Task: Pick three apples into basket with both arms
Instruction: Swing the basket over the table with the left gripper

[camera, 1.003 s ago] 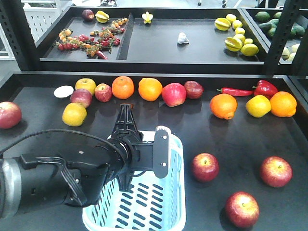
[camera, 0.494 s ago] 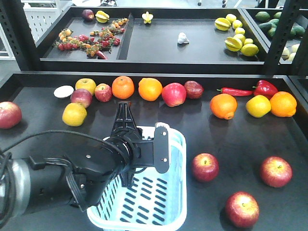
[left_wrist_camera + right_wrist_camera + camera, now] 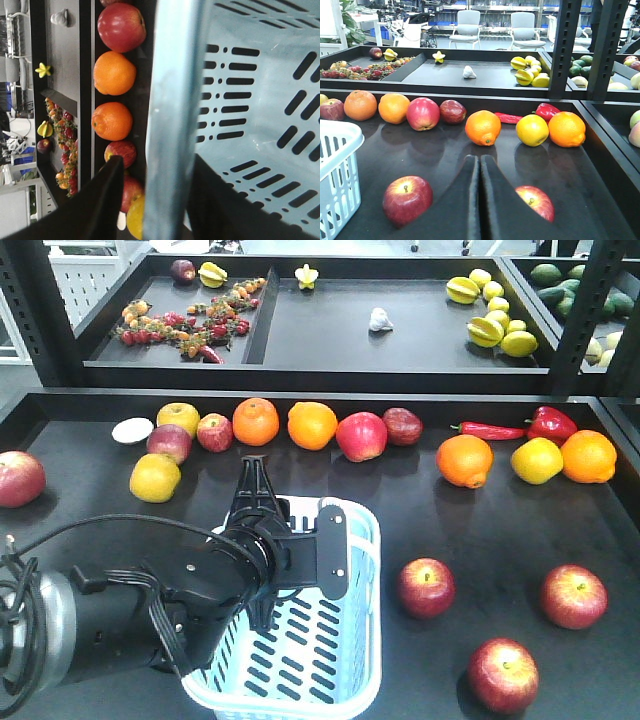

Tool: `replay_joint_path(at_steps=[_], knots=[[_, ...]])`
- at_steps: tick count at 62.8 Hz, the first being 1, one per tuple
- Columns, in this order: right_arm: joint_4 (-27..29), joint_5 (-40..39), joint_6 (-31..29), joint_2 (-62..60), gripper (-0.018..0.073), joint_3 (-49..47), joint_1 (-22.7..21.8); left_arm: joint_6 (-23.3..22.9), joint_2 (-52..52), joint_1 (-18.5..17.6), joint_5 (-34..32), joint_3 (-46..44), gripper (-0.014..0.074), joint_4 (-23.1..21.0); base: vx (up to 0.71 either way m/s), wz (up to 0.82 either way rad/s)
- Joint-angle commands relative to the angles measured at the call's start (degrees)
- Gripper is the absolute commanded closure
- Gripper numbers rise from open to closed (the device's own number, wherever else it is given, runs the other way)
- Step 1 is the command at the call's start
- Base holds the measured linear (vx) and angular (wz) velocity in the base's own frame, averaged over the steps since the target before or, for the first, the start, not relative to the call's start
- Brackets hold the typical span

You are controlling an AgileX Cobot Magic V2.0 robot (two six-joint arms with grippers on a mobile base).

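The pale blue basket stands at the front of the black table, empty inside. My left gripper is shut on its rim, one finger outside the wall and the other inside. The three apples lie to the right of the basket: one close by, one far right, one near the front edge. My right gripper is shut and empty, low over the table. An apple lies to its left and another sits partly behind its right finger.
A row of fruit runs along the back of the table: oranges, a glossy red apple, a yellow fruit and red peppers. Another apple lies far left. A raised shelf and a black upright stand behind.
The basket has shifted slightly with my left gripper; its far rim now sits a little higher and further back. The three apples have not moved.
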Motion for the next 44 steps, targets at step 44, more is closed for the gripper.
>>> replay_joint_path(at_steps=[44], knots=[[-0.64,-4.32,-0.42,-1.04,0.0569,0.62,-0.16,-0.56,-2.18,-0.16,4.67,-1.77,0.0002,1.36,0.0,0.0]])
